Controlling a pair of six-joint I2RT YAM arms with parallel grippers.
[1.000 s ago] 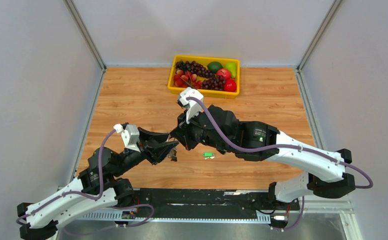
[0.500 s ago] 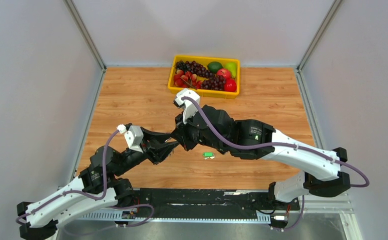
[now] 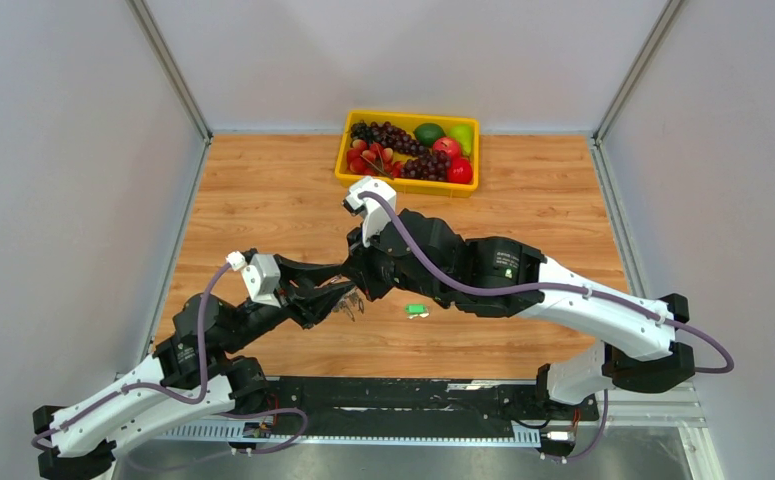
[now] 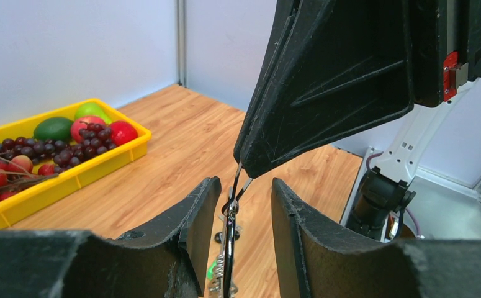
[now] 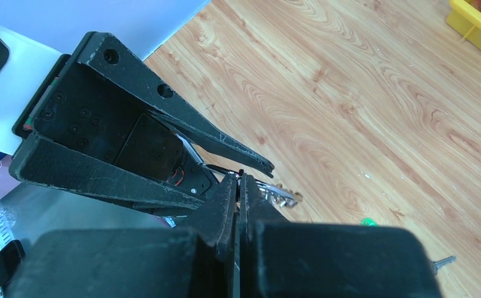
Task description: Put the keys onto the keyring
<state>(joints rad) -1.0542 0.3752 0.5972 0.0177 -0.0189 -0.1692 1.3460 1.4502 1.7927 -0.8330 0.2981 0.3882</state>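
The keyring shows edge-on in the left wrist view, hanging between the fingers of my left gripper with a gap on each side. My right gripper is shut on the ring's upper wire. Both grippers meet above the table's near middle, left gripper against right gripper. A small bunch of silver keys dangles below them, and shows past the right fingertips as keys. One green-headed key lies alone on the wood to the right, the same green-headed key in the right wrist view.
A yellow tray of fruit stands at the back middle of the wooden table; its rim is at the left in the left wrist view. White walls close in the left, right and back sides.
Both grippers have hardly moved. The key bunch still dangles in view under the fingertips. The green key has not moved.
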